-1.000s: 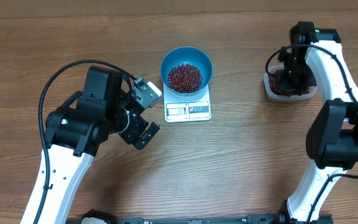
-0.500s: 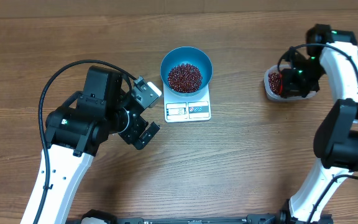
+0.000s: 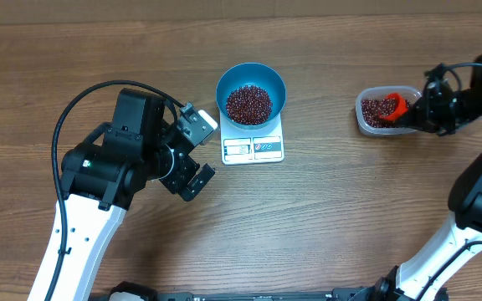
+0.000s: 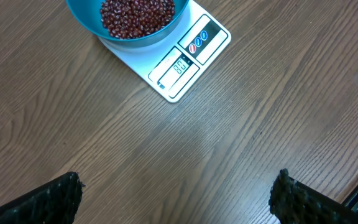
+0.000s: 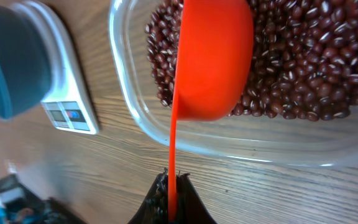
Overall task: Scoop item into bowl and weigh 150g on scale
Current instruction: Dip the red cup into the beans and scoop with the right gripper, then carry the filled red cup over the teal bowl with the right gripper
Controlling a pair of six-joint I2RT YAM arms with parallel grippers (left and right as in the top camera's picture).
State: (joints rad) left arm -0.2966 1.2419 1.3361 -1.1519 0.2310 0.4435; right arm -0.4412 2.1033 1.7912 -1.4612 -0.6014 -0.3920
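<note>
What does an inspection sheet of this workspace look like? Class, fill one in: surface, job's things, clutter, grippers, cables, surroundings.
Surface: wood-grain table.
Job's things: blue bowl of beans on the scale; more beans in a clear tub at the right.
Clutter: nothing seen.
Grippers: left gripper open, empty, beside the scale; right gripper shut on the orange scoop, which is tipped on edge over the tub.
Cables: black cable loops behind the left gripper; another behind the right gripper.
Surroundings: nothing seen.
</note>
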